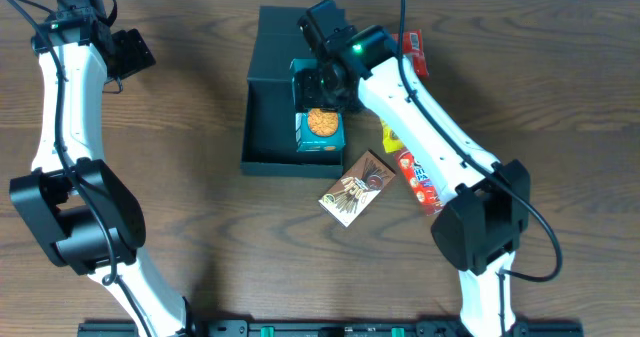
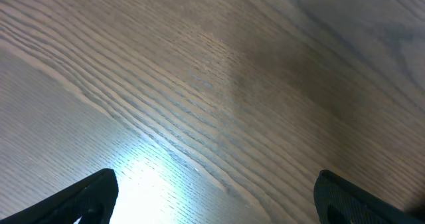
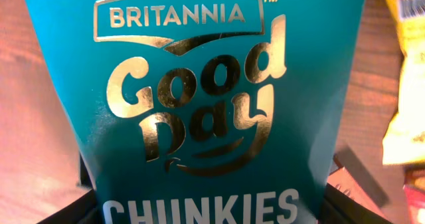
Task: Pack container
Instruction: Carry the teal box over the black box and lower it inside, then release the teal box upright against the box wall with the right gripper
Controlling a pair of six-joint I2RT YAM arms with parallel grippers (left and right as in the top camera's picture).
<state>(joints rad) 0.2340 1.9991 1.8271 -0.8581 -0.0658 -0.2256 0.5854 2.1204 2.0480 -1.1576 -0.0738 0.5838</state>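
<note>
The dark square container [image 1: 266, 117] sits open at the table's middle, its flat lid [image 1: 275, 39] hinged back on the far side. My right gripper [image 1: 322, 82] is shut on the bright-teal Chunkies cookie box [image 1: 320, 127] and holds it above the container's right side. In the right wrist view the cookie box [image 3: 199, 104] fills the frame between my fingers [image 3: 209, 214]. My left gripper [image 1: 130, 52] is open and empty at the far left, over bare wood [image 2: 219, 204].
A brown snack pack [image 1: 355, 187] lies just in front of the container's right corner. A long red pack [image 1: 420, 180] and a yellow packet [image 1: 390, 135] lie to the right under my right arm. The yellow packet also shows in the right wrist view [image 3: 408, 84]. Another red pack [image 1: 415, 52] lies at the back right.
</note>
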